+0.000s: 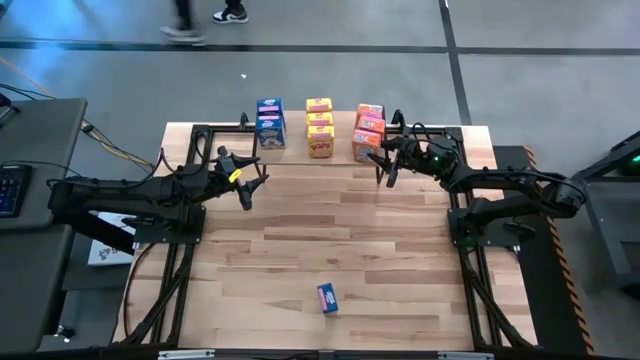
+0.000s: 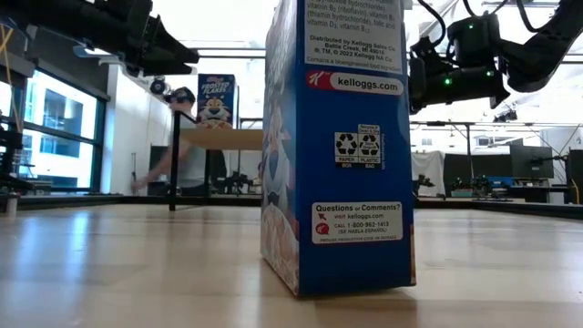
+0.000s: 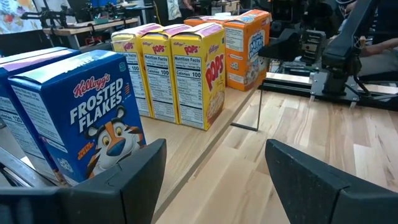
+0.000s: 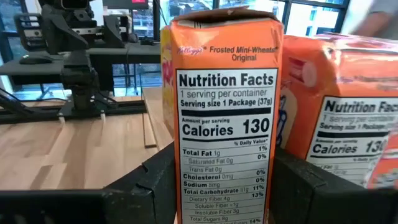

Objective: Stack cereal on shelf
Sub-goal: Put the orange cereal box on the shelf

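From above: one blue cereal box alone at the surface's near edge, well apart from both arms, left gripper open, marginally nearer. From the right wrist: right gripper clasping an upright orange box on the shelf.

two matte black jointed arms, left arm at 9 o'clock with yellow band by its wrist, right arm at 3 o'clock with green LEDs lit and looped black cables, flat dark fingers on wrists
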You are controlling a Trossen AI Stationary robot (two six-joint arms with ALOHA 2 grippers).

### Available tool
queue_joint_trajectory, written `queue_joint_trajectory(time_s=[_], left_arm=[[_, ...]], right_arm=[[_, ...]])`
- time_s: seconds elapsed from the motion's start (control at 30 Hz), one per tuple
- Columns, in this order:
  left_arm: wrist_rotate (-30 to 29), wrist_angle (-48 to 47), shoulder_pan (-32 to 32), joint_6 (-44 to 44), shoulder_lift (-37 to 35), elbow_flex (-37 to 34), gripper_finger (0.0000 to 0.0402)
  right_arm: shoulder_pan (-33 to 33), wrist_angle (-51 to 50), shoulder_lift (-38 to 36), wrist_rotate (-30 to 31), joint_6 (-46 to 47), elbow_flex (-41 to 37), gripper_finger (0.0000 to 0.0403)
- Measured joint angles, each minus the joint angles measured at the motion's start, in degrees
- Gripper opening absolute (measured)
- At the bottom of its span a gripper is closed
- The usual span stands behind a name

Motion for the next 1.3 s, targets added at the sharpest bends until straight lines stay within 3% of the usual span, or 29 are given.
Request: queue_joint_trajectory(time_s=[0.67, 1.07, 1.3], left_arm=[[0.0, 0.0, 0.0, 0.0, 0.0, 0.0, 0.0264], [0.0, 0.0, 0.0, 0.0, 0.0, 0.0, 0.0264], [0.0, 0.0, 0.0, 0.0, 0.0, 0.0, 0.0264]], right_arm=[[0.0, -0.7, 0.0, -0.2, -0.3, 0.0, 0.0188], [0.0, -0.8, -0.7, 2.5, 1.2, 0.0, 0.0261], [0.0, -4.4, -3.8, 2.7, 1.1, 0.0, 0.027]])
